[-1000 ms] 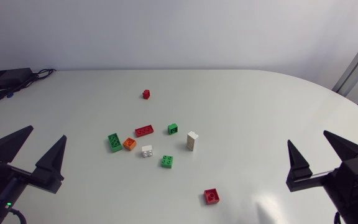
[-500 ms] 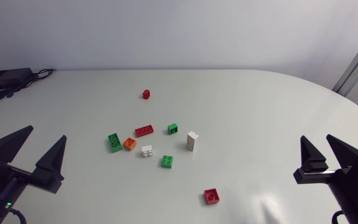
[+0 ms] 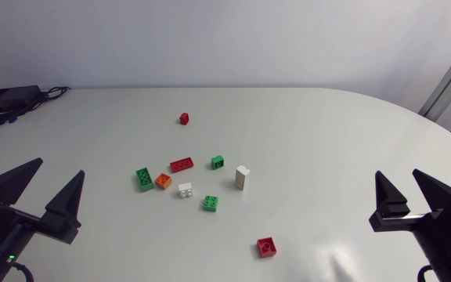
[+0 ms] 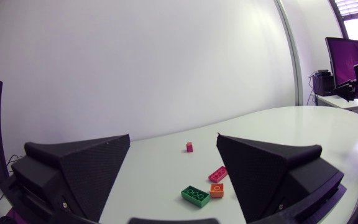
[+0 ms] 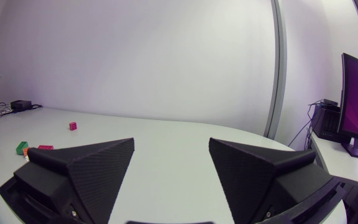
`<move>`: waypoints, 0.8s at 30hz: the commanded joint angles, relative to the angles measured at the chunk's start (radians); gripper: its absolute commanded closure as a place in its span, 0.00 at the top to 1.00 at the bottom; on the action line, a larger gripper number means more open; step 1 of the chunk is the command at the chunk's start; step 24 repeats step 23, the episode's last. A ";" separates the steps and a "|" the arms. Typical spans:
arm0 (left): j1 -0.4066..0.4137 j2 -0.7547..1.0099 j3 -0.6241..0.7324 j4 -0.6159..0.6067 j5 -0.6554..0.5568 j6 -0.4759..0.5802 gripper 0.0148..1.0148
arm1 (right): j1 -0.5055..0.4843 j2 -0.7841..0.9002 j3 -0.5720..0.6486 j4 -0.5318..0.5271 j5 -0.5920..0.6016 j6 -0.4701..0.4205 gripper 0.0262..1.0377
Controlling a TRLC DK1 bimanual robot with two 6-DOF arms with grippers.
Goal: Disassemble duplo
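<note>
Loose duplo bricks lie scattered mid-table: a small red brick [image 3: 185, 118] at the back, a flat red brick [image 3: 182, 164], a green brick [image 3: 218, 162], an upright white brick [image 3: 243, 177], a long green brick [image 3: 144, 178], an orange brick [image 3: 163, 181], a white brick [image 3: 185, 189], another green brick [image 3: 211, 203] and a red brick [image 3: 266, 247] nearest the front. My left gripper [image 3: 59, 167] stands open at the left edge, far from them. At the right edge my right gripper [image 3: 397, 172] is open and holds nothing.
A black box with cables [image 3: 6, 99] sits at the table's back left corner. In the left wrist view the long green brick [image 4: 196, 195], orange brick [image 4: 216, 190] and flat red brick [image 4: 217, 174] lie ahead of the open left gripper [image 4: 173, 137].
The right gripper's fingers have come closer together than a second ago, then widened slightly, and it has shifted a little to the right. The left arm and the bricks have not moved.
</note>
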 commanded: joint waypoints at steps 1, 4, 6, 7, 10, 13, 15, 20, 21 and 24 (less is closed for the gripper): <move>-0.006 -0.020 -0.027 0.010 0.001 0.003 0.96 | 0.003 -0.009 -0.037 -0.019 0.002 0.000 0.96; -0.006 -0.020 -0.027 0.008 0.001 0.003 0.96 | 0.010 -0.009 -0.037 -0.019 0.002 0.000 0.96; -0.005 -0.020 -0.027 0.008 0.001 0.003 0.96 | 0.010 -0.009 -0.037 -0.019 0.002 0.000 0.96; -0.005 -0.020 -0.027 0.008 0.001 0.003 0.96 | 0.010 -0.009 -0.037 -0.019 0.002 0.000 0.96; -0.002 -0.020 -0.027 0.007 0.001 0.003 0.96 | 0.010 -0.009 -0.037 -0.019 0.002 0.000 0.96; 0.000 -0.020 -0.027 0.007 0.001 0.003 0.96 | 0.010 -0.007 -0.037 -0.019 0.002 0.000 0.96; 0.000 -0.020 -0.027 0.007 0.001 0.003 0.96 | 0.010 -0.009 -0.037 -0.019 0.002 0.000 0.96; 0.003 -0.020 -0.027 0.005 0.001 0.003 0.96 | 0.007 -0.007 -0.037 -0.019 0.002 -0.001 0.96; 0.003 -0.020 -0.027 0.005 0.001 0.003 0.96 | 0.007 -0.009 -0.037 -0.019 0.002 -0.001 0.96; 0.003 -0.020 -0.027 0.005 0.001 0.003 0.96 | 0.007 -0.007 -0.037 -0.019 0.002 -0.001 0.96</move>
